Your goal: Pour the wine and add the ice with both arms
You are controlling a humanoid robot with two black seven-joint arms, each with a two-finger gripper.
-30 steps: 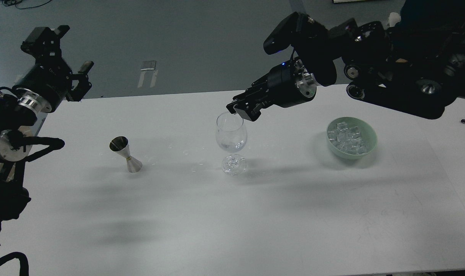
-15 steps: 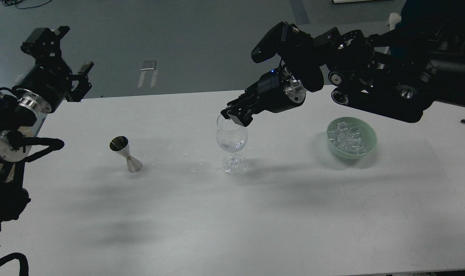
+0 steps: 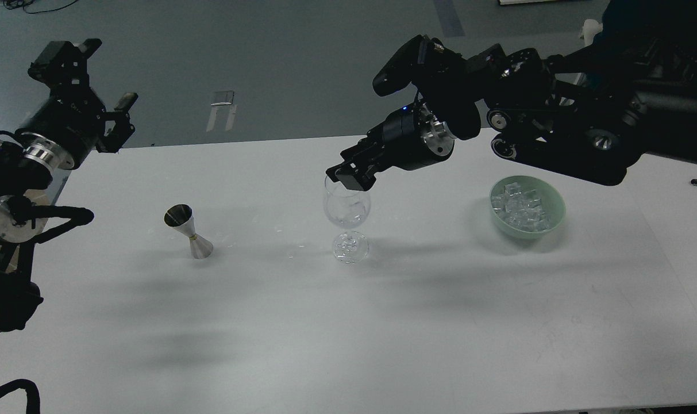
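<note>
Right gripper poised over the rim of the wine glass; its fingers are too dark to tell whether parted or closed. A clear ice cube lies inside the glass bowl. Remaining ice fills the green bowl, well right. Left gripper, fingers spread and empty, hangs beyond the table's left edge. Jigger stands between. No lettering is legible.

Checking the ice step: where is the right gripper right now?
In the head view, the right gripper hangs mid-table just over the rim of the wine glass, with the green ice bowl to its right.
</note>
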